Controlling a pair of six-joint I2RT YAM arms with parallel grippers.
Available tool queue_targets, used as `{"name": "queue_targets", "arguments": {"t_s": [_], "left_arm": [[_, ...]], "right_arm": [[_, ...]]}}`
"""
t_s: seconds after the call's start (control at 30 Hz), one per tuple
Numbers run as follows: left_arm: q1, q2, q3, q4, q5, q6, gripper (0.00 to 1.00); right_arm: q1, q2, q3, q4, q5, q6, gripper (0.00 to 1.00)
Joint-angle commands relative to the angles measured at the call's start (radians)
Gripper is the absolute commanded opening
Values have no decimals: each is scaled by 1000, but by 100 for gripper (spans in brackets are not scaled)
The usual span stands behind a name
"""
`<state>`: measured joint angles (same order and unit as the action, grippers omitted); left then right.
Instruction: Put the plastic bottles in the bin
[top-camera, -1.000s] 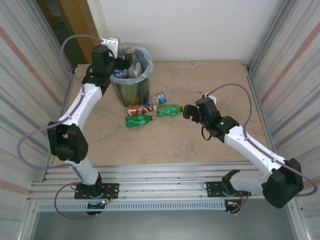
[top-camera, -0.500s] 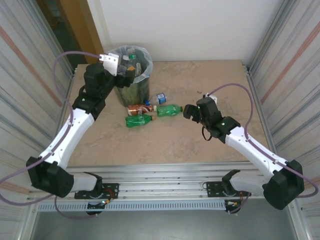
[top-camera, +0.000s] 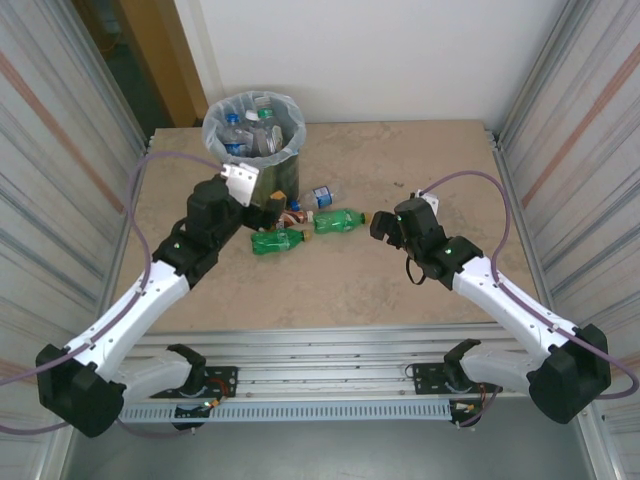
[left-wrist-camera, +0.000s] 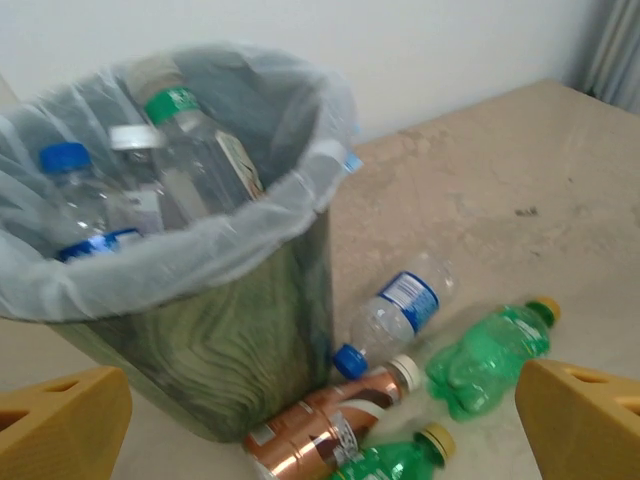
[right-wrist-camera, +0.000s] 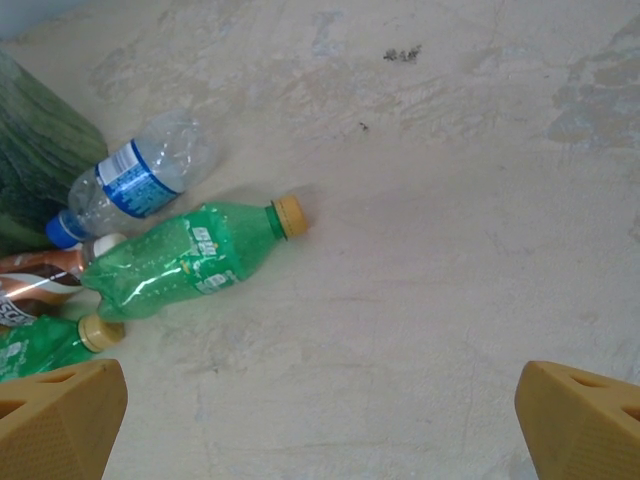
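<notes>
From the top external camera we see the bin (top-camera: 290, 145) standing at the far left of the surface (top-camera: 400, 290), with several bottles (top-camera: 250, 125) inside its pale liner. Four more lie on the surface just right of its base: a clear bottle (top-camera: 318, 196), a brown bottle (top-camera: 293, 213), a green bottle (top-camera: 340, 220) and a second green bottle (top-camera: 277, 241). The left gripper (top-camera: 262, 212) hangs beside the bin, partly covering the brown bottle. The right gripper (top-camera: 378, 222) sits just right of the green bottle's cap, not touching it.

In the left wrist view, the left gripper's yellow fingers (left-wrist-camera: 60, 425) are spread wide and hold nothing. Blue, white and green caps show inside the bin (left-wrist-camera: 230, 340). The clear bottle (left-wrist-camera: 395, 310), brown bottle (left-wrist-camera: 330, 425) and both green ones lie at its foot.

In the right wrist view, the right gripper's fingers (right-wrist-camera: 580, 425) are likewise spread wide and empty. The green bottle (right-wrist-camera: 190, 260) lies ahead on its side, cap pointing right, with the clear bottle (right-wrist-camera: 135, 180) just beyond it.
</notes>
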<state>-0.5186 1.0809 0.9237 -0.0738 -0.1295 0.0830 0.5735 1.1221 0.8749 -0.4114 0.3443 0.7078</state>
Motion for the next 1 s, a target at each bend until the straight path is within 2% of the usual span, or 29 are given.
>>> {"name": "queue_targets", "arguments": {"t_s": [0.0, 0.23, 0.53, 0.8, 0.97], "left_arm": [[-41, -38, -59, 43, -21, 13, 99], [-117, -36, -180, 93, -62, 4, 99], [-126, -28, -254, 56, -98, -39, 99], [-126, 40, -240, -3, -105, -43, 97], [-126, 141, -172, -77, -127, -41, 95]], "right_arm": [[-6, -22, -14, -20, 36, 33, 98], [-7, -28, -20, -37, 48, 32, 98], [-6, -33, -17, -53, 58, 34, 98], [-6, -10, 8, -70, 58, 34, 98], [-6, -9, 10, -79, 63, 42, 98]]}}
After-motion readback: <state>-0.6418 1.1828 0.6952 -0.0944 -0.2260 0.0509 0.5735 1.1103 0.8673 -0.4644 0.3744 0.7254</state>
